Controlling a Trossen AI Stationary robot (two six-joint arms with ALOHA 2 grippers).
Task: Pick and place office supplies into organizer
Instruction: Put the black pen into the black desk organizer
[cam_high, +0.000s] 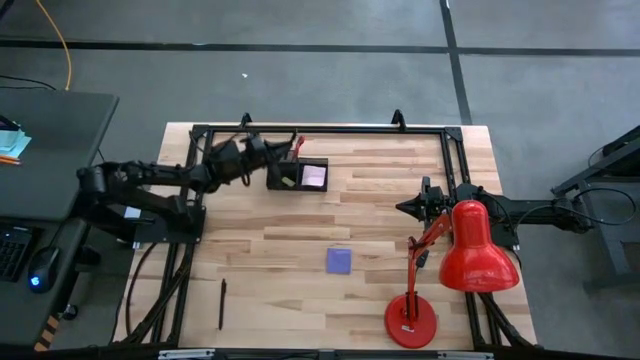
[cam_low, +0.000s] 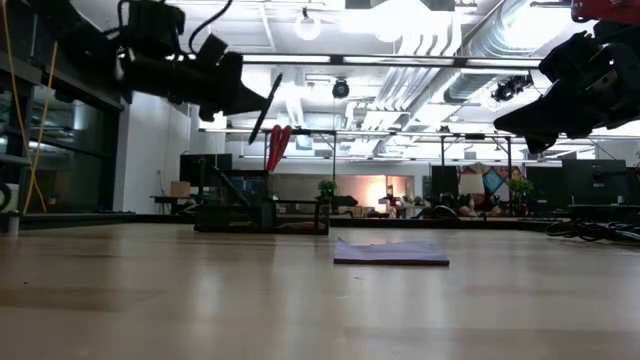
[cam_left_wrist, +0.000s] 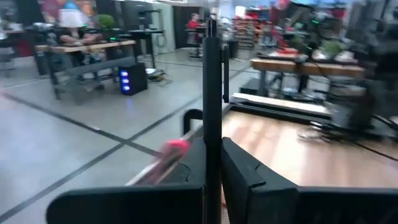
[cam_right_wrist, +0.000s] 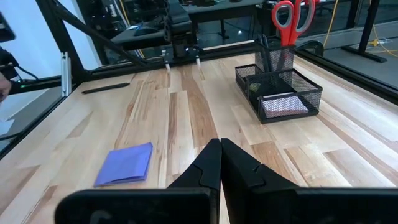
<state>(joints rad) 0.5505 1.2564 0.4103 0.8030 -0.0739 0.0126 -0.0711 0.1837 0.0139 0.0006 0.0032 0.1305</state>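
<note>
- High view showed the left gripper (cam_high: 268, 160) reaching across the far side of the table (cam_high: 400, 260), just beside the black organizer (cam_high: 310, 175).
- Left wrist view showed its jaws closed on a thin dark pen (cam_left_wrist: 211, 106) that stood up between them; the low view had the same pen (cam_low: 265, 108) slanting down from the raised gripper (cam_low: 240, 100), above the organizer (cam_low: 265, 215).
- Red-handled scissors (cam_right_wrist: 291, 18) already stood in the organizer's (cam_right_wrist: 280, 87) tall compartment, and a pink note pad (cam_right_wrist: 283, 106) lay in its lower tray.
- Outside it, a purple note pad (cam_high: 340, 260) lay flat near the middle of the table, and another dark pen (cam_high: 222, 303) lay well apart, near the front left.
- I judged the step in hand to be carrying the held pen to the organizer, with the task partly done.
- The next move would call for lining the pen's lower end over the tall compartment beside the scissors, lowering it, then releasing; a tilted pen might catch the mesh rim.
- The right gripper (cam_right_wrist: 217, 162) waited at the right side of the table near the red desk lamp (cam_high: 478, 260), jaws closed and holding nothing.
</note>
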